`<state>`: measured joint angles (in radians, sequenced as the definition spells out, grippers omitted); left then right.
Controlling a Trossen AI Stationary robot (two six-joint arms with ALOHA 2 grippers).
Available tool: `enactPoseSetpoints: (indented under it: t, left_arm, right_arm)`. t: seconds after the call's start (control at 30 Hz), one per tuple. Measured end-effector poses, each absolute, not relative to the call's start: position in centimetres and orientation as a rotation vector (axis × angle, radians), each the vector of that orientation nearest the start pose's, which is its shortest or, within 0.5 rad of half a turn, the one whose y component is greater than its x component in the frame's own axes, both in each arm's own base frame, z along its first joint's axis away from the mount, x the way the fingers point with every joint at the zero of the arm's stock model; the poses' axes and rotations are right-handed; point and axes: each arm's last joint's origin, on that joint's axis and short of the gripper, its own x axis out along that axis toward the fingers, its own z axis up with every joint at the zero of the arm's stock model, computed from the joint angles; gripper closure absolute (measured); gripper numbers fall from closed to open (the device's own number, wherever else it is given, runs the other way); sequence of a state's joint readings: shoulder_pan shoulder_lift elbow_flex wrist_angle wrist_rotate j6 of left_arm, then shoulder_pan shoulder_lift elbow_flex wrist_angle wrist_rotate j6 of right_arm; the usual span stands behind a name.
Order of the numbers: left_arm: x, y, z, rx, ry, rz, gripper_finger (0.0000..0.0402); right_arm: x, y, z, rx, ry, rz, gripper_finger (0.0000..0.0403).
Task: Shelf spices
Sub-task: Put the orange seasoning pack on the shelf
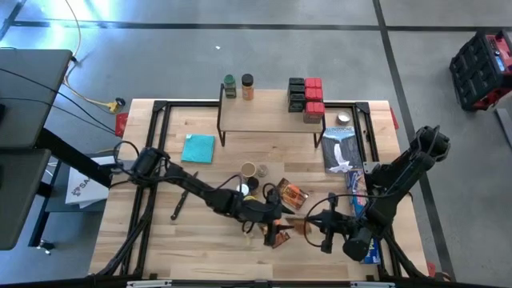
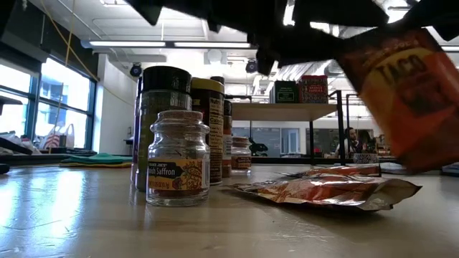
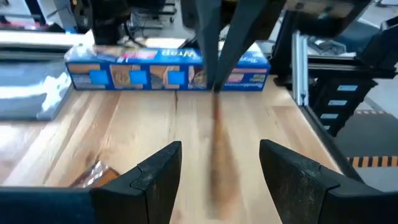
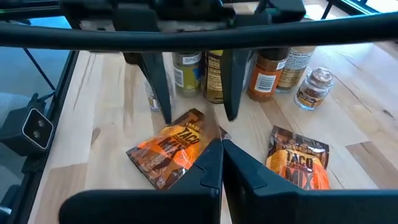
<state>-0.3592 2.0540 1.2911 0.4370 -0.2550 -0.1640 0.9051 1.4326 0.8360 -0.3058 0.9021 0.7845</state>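
While the taco packet [image 4: 168, 149] is pinched at one edge by the fully closed fingers of the right gripper [image 4: 219, 149], it is held clear of the tabletop near the front of the table, well apart from the shelf [image 1: 268, 112] at the back. The left gripper [image 4: 198, 117] is set with its fingers wide, one on each side of the packet and not touching it, so a handover from right to left is judged to be the step in hand.

For that to be done well, the left fingers should be closed on the flat faces of the packet, away from the right fingertips, and a firm hold should be had before the right grip is let go. Because the packet is thin and limp, it is likely to fold or slip if only a corner is caught; a deeper bite is to be preferred.

A second packet [image 4: 298, 165] lies flat on the table just beside, and a cluster of jars [image 4: 249, 68] stands near; both should be cleared when the packet is carried up to the shelf, where two jars [image 1: 238, 86] and several boxes [image 1: 306, 96] are already set.
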Motion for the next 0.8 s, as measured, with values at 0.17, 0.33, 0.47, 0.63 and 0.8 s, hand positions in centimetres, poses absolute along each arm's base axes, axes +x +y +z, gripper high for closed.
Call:
enactPoseSetpoints:
  t: [0.17,0.33,0.47,0.63,0.8]
  left_arm:
    - [42.72,-15.23,17.14,-0.080,0.334,-0.058,0.0191]
    - [42.73,-15.27,17.34,-0.077,0.323,-0.059,0.0224]
    - [42.75,-15.04,17.12,-0.076,0.349,-0.078,0.0284]
    - [42.81,-14.93,17.15,-0.061,0.344,-0.081,0.0367]
    - [42.51,-15.06,17.85,-0.019,0.348,-0.079,0.0397]
  right_arm:
    - [18.67,20.07,21.00,0.053,0.500,-0.210,0.0403]
    - [18.66,20.11,21.02,0.054,0.499,-0.208,0.0403]
    - [18.67,20.13,21.04,0.055,0.498,-0.206,0.0403]
    - [18.68,20.14,21.06,0.058,0.497,-0.204,0.0403]
    - [18.66,20.17,21.03,0.062,0.507,-0.194,0.0403]
